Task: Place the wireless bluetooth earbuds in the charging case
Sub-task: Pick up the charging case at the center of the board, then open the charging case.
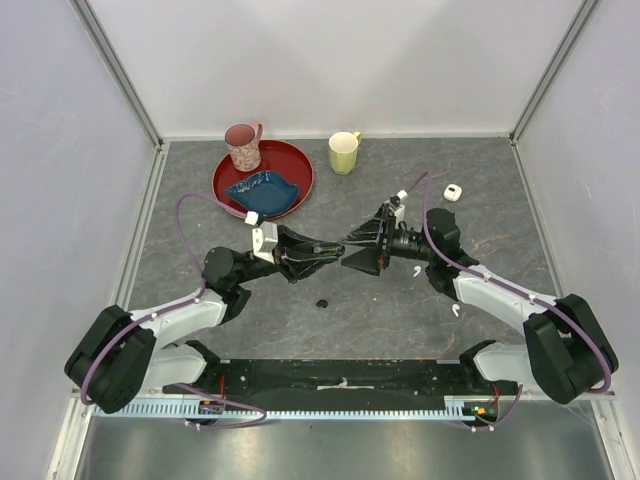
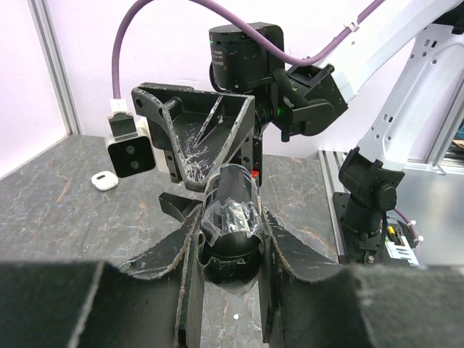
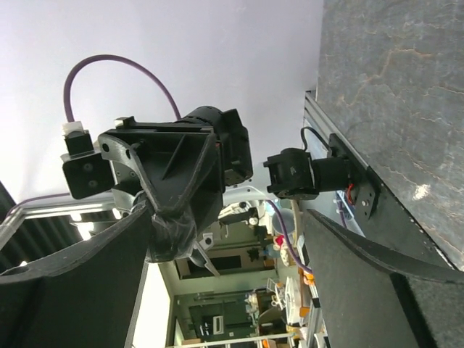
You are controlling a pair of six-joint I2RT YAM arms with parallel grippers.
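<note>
The white charging case (image 1: 453,192) lies at the back right of the table, beyond the right arm; it also shows in the left wrist view (image 2: 105,180). Two white earbuds lie on the table by the right arm, one (image 1: 417,271) beside the wrist and one (image 1: 457,311) nearer the base. My left gripper (image 1: 330,250) (image 2: 232,217) is closed round a black rounded object wrapped in clear film (image 2: 230,235). My right gripper (image 1: 358,249) (image 3: 225,290) faces it tip to tip, wide open and empty. Neither gripper touches the case or an earbud.
A red tray (image 1: 300,160) at the back holds a pink mug (image 1: 243,147) and a blue dish (image 1: 262,188). A pale yellow mug (image 1: 344,153) stands to its right. A small black item (image 1: 322,303) lies on the table below the grippers.
</note>
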